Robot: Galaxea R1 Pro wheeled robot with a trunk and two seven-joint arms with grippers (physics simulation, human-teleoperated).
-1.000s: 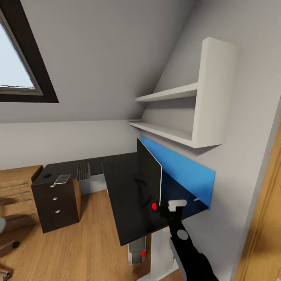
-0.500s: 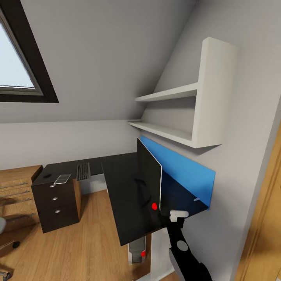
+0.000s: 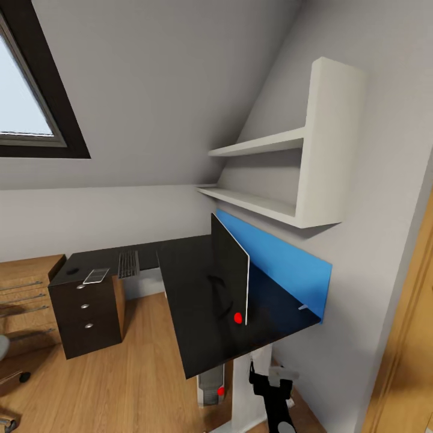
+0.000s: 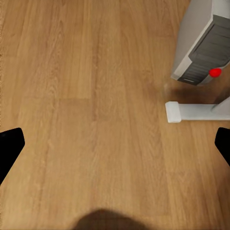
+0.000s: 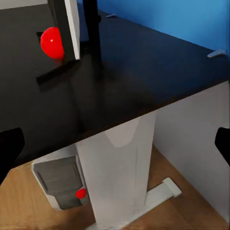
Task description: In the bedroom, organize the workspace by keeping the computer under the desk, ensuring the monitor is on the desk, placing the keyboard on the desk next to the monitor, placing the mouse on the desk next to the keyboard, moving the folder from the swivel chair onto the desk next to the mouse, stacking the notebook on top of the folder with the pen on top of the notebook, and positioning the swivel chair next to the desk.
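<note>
The glossy black L-shaped desk (image 3: 192, 282) runs along the wall. On it the monitor (image 3: 231, 279) stands edge-on, its red light (image 5: 52, 42) at a lower corner. Further along the desk lies the keyboard (image 3: 128, 263), with the small black mouse (image 3: 73, 271) and a flat pale rectangle (image 3: 96, 275) over the drawer unit. The computer (image 3: 210, 385) stands on the floor under the desk. My right gripper (image 3: 273, 376) is open and empty, in front of the desk's near edge. My left gripper (image 4: 115, 148) is open over bare floor near the computer (image 4: 201, 48). Folder and pen are out of view.
A long blue panel (image 3: 282, 264) lines the wall behind the desk, with white shelves (image 3: 270, 180) above it. A light wooden dresser (image 3: 24, 300) stands at the left. A grey sliver and castor of the swivel chair (image 3: 23, 377) show at the lower left. A wooden door frame (image 3: 409, 337) is at the right.
My right arm has drawn back from beside the monitor at the desk's near end to in front of the desk edge. The head view and the things on the desk have not shifted.
</note>
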